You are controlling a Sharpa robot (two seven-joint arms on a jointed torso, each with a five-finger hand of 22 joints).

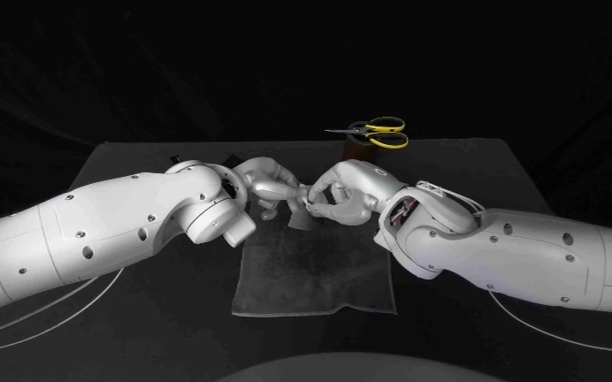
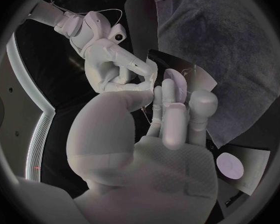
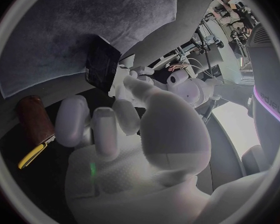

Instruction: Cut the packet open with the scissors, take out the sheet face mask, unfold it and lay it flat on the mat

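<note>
Head overhead, wrist cameras near mat (image 1: 312, 280)

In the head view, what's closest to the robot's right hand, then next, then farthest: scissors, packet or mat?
1. The packet, pinched by the right hand itself.
2. The mat, spread just below it.
3. The scissors, on the brown holder farther back.

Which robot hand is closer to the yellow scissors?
Right. The right hand is just in front of the yellow-handled scissors, which lie across the top of the brown holder. The left hand is beside the right hand, further off to the side.
</note>
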